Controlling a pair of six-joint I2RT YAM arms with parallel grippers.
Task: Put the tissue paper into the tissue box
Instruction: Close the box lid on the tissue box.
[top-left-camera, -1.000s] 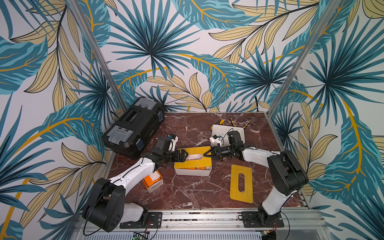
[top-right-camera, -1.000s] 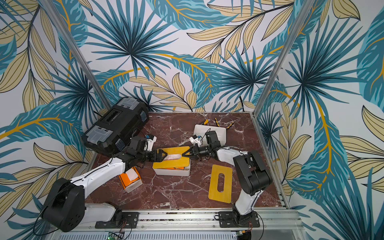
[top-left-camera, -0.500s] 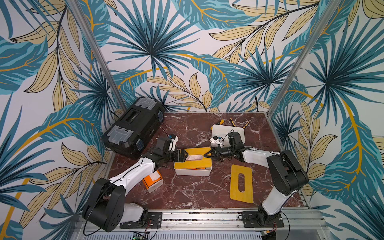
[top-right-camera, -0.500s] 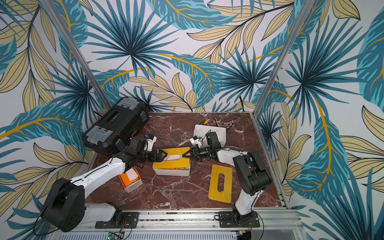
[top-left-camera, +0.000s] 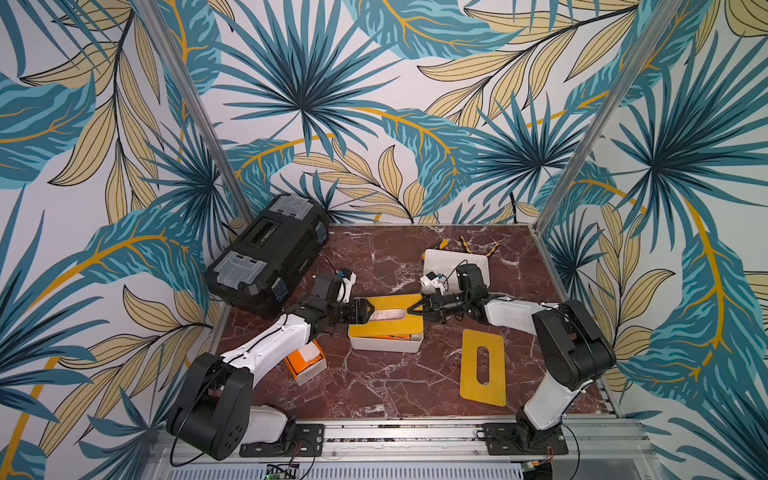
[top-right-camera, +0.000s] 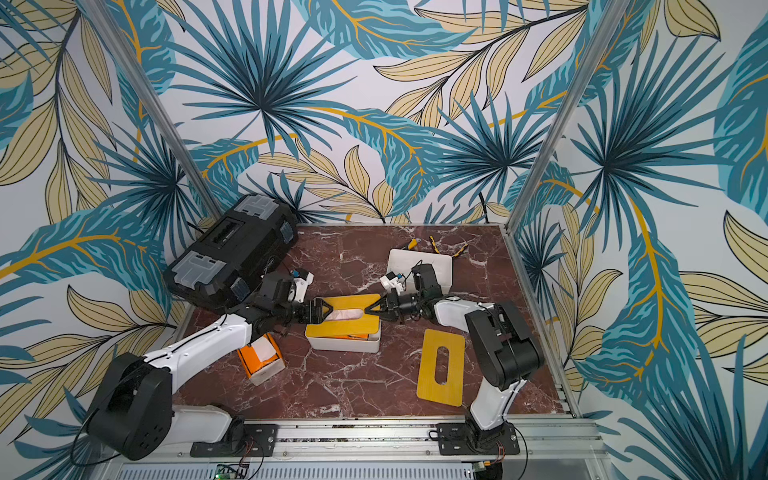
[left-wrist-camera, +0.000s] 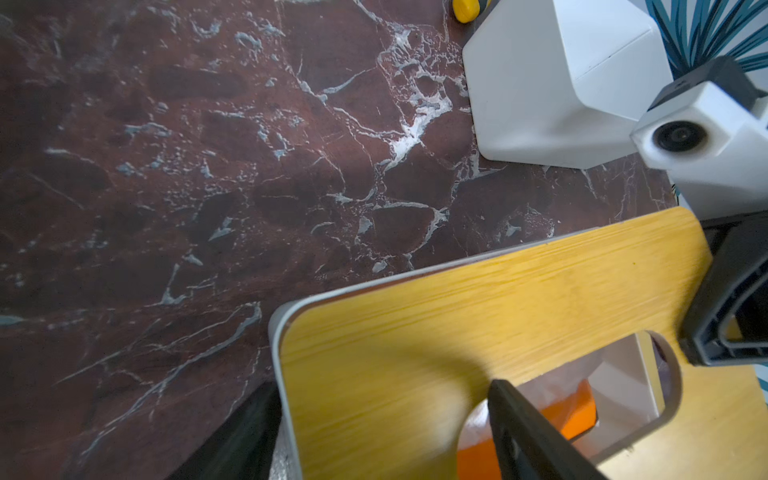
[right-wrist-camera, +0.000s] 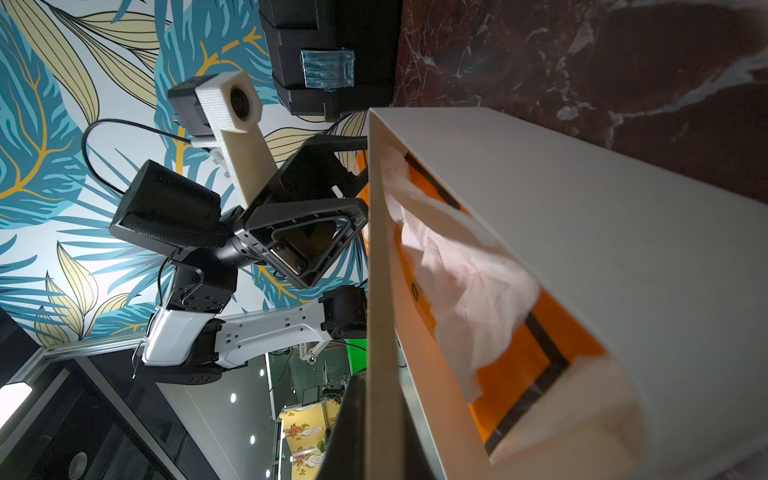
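Note:
The white tissue box (top-left-camera: 384, 347) (top-right-camera: 343, 343) stands mid-table in both top views. Its yellow wooden lid (top-left-camera: 388, 326) (left-wrist-camera: 478, 299) lies askew over it, raised off the rim. Through the slot and the gap, white tissue paper (right-wrist-camera: 457, 282) (top-left-camera: 388, 316) shows on an orange pack (left-wrist-camera: 575, 411) inside the box. My right gripper (top-left-camera: 415, 310) (right-wrist-camera: 380, 395) is shut on the lid's right end. My left gripper (top-left-camera: 365, 311) (left-wrist-camera: 380, 390) is open, one finger (left-wrist-camera: 528, 432) in the slot and the other outside the box's left end.
A second yellow slotted lid (top-left-camera: 482, 368) lies flat at the front right. A small white box holding an orange tissue pack (top-left-camera: 305, 361) sits under my left arm. A black toolbox (top-left-camera: 266, 253) fills the back left. Another white box (top-left-camera: 455, 264) and yellow-handled tools (top-left-camera: 490, 249) are behind.
My left gripper's jaws have drawn closer together around the lid's left end. Both arms, the lid and the box have hardly shifted.

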